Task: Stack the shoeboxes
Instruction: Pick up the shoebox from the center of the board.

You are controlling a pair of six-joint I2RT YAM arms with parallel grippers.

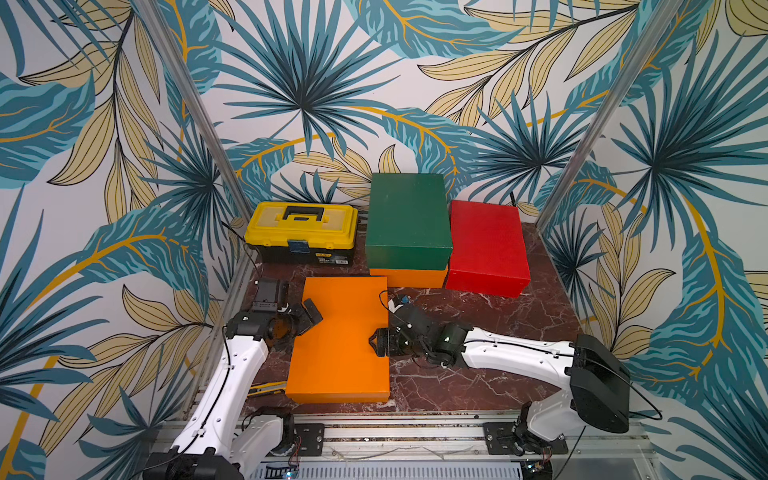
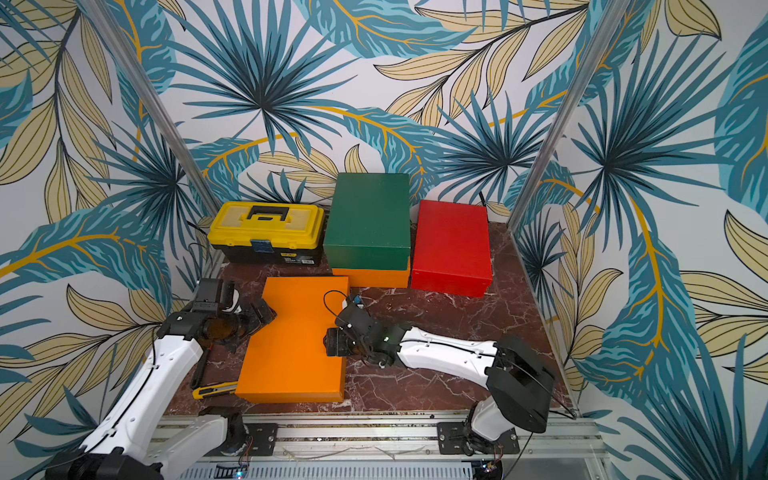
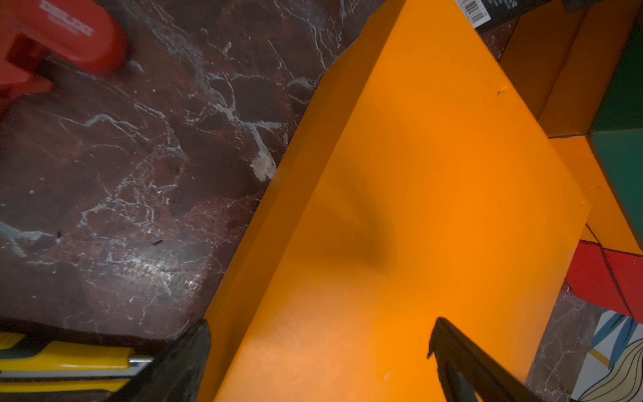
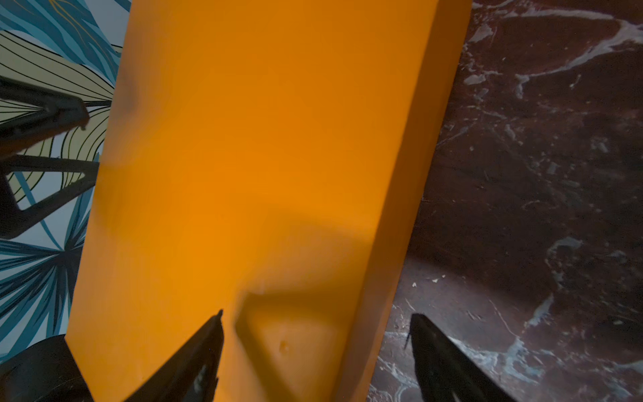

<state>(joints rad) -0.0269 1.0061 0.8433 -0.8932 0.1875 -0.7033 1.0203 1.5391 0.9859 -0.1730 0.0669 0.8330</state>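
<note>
An orange shoebox [image 1: 340, 340] [image 2: 291, 345] lies flat at the front middle of the table. My left gripper [image 1: 305, 318] [image 3: 322, 322] is open at its left long edge, one finger over the lid and one beside the wall. My right gripper [image 1: 378, 343] [image 4: 316, 315] is open astride the right long edge in the same way. Neither closes on the box. At the back, a dark green shoebox [image 1: 407, 220] [image 2: 370, 220] rests on a second orange shoebox [image 1: 407, 278]. A red shoebox [image 1: 486, 249] [image 2: 451, 249] stands on the table right of that pair.
A yellow-and-black toolbox [image 1: 301, 232] sits at the back left. A yellow utility knife [image 1: 266, 386] [image 3: 66, 365] lies by the front orange box's near-left corner. A red tool [image 3: 62, 34] lies on the marble under the left arm. Patterned walls enclose three sides.
</note>
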